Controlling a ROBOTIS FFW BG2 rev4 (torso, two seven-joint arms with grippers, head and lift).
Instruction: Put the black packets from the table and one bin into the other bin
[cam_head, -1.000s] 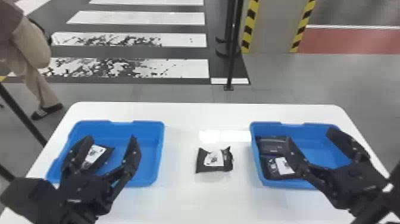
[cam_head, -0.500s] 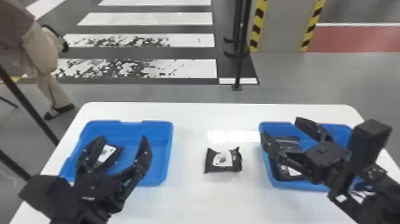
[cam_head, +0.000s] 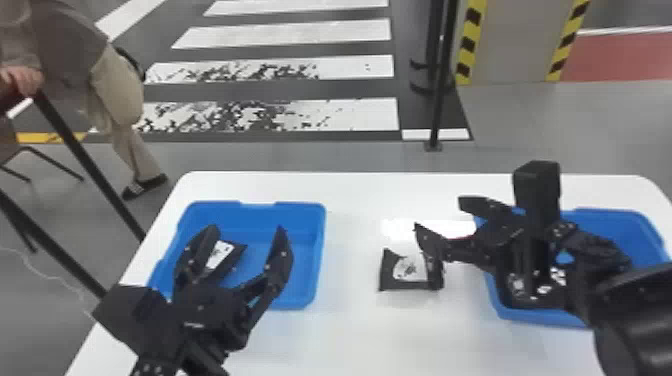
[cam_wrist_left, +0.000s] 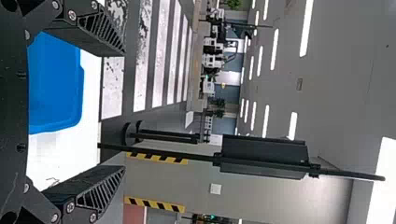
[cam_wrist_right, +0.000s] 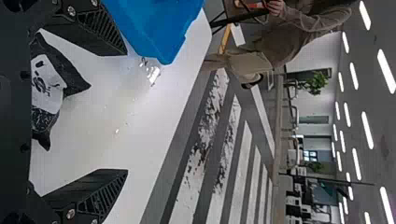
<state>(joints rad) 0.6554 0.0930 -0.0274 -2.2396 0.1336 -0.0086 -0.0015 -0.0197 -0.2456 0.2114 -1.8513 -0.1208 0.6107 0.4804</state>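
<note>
Left bin (cam_head: 314, 235), one packet (cam_head: 227, 262) inside; right bin (cam_head: 620, 225), packets (cam_head: 514, 282) inside; lone packet (cam_head: 407, 272) between, on table (cam_head: 350, 330)

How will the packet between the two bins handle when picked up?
The packet is likely floppy at its ends: its corners flare and its surface looks creased. The middle looks plump in the right wrist view, so it may give a little under squeeze. It lies flat on the table, so rolling seems unlikely.

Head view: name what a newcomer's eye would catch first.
Probably the bright blue of the left bin and the right bin, at either side of the white table. Next, perhaps, the black packet between them, or the bold white floor stripes beyond the table.
</note>
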